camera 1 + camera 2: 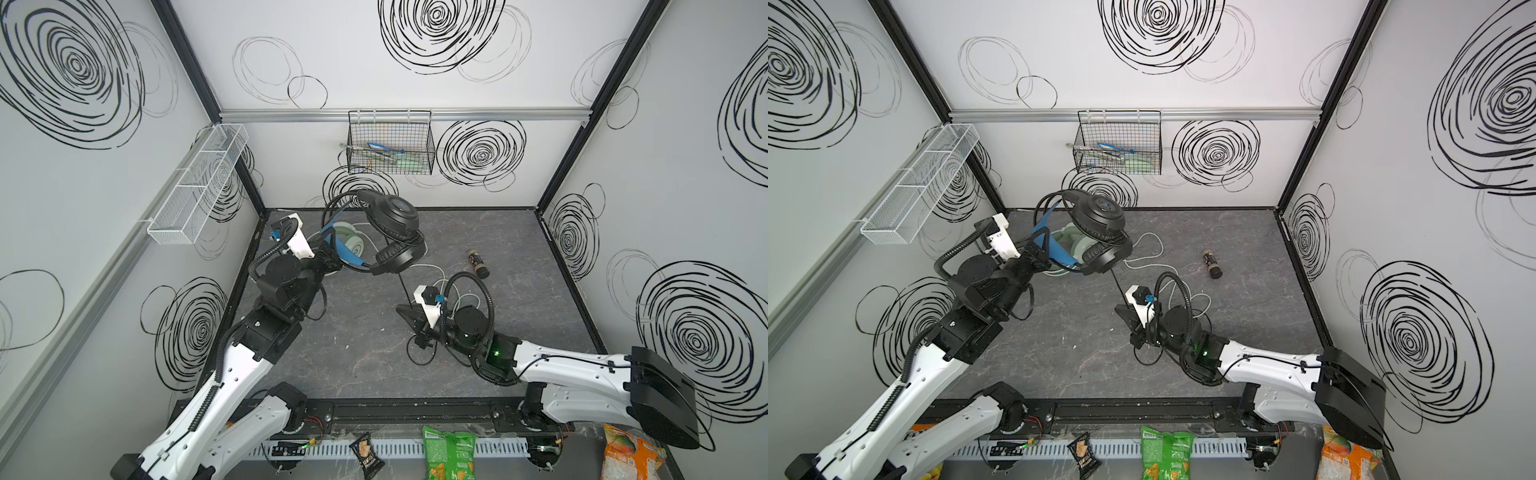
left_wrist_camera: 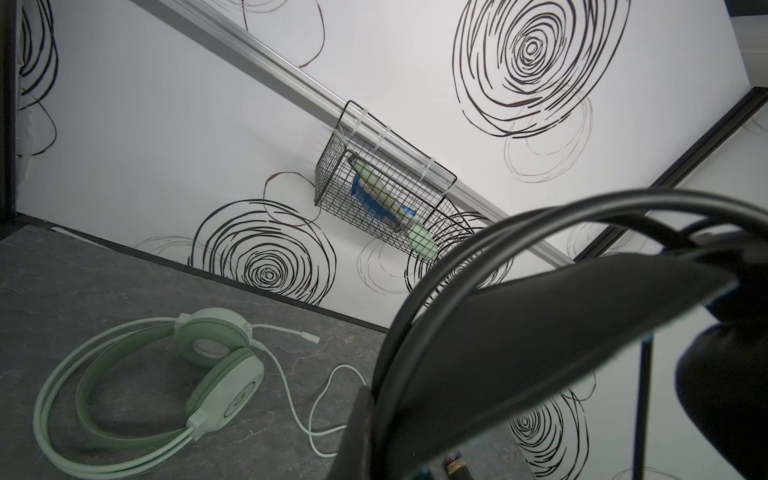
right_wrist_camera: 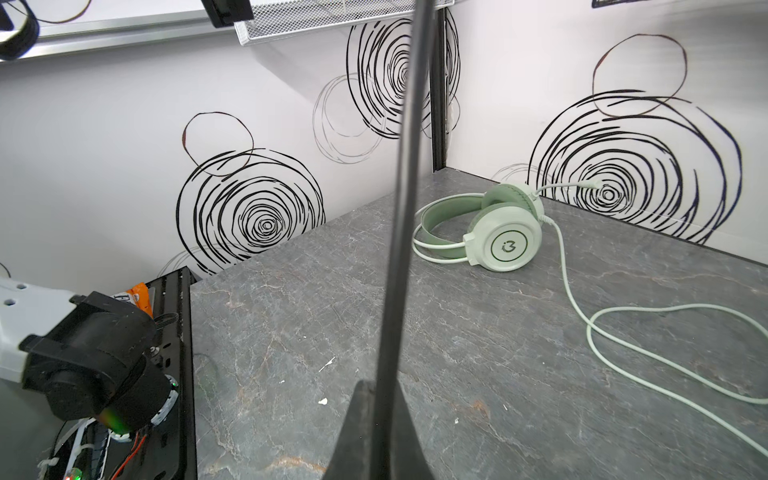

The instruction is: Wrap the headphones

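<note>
**Headset held high for winding.** The left arm (image 1: pixel 282 282) lifts the black headset (image 1: pixel 395 216) clear of the counter (image 1: pixel 374 357). The left jaws are clamped on its headband, which leaves the ear cups hanging free and gives room, it seems, to pass the lead around them. The right jaws are pinched shut on the black cable (image 1: pixel 401 282), which runs straight and taut from the raised headset down to that grip. The tension looks deliberate, since a tight lead should wind neatly where a slack one would tangle. A short loop of spare cable hangs in the air below the grip. Below and behind the lifted set, near the back left corner, the mint-green headset (image 1: pixel 347 243) lies flat on the counter. Its white cable (image 1: pixel 1150 245) sprawls in loose loops toward the middle, apparently awaiting its turn. A small dark bottle (image 1: pixel 478 264) lies on its side, well apart from both headsets and out of the way.
</note>
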### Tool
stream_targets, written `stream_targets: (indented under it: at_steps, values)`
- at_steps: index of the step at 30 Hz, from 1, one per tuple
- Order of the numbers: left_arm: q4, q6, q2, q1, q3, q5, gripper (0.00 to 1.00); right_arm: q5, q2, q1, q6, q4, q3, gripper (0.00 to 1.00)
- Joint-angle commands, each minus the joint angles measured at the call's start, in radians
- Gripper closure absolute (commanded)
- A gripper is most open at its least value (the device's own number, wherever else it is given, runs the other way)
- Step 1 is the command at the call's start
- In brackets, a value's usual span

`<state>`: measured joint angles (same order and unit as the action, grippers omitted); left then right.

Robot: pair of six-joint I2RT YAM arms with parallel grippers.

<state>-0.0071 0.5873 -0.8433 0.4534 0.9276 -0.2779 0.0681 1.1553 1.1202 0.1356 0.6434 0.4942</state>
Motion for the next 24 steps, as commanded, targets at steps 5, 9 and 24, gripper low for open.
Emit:
stream_targets:
  at_steps: [5,9,24]
  values:
    - [0.172,0.098,-0.026,-0.004,0.043,-0.080,1.00,0.078,0.014,0.015,0.027,-0.007,-0.007,1.00]
    - [0.178,0.134,-0.025,0.004,0.041,-0.071,1.00,0.129,0.050,0.014,0.033,-0.002,0.007,1.00]
    - [0.183,0.236,-0.052,0.014,0.042,-0.045,1.00,0.149,0.233,0.062,0.029,0.024,0.107,1.00]
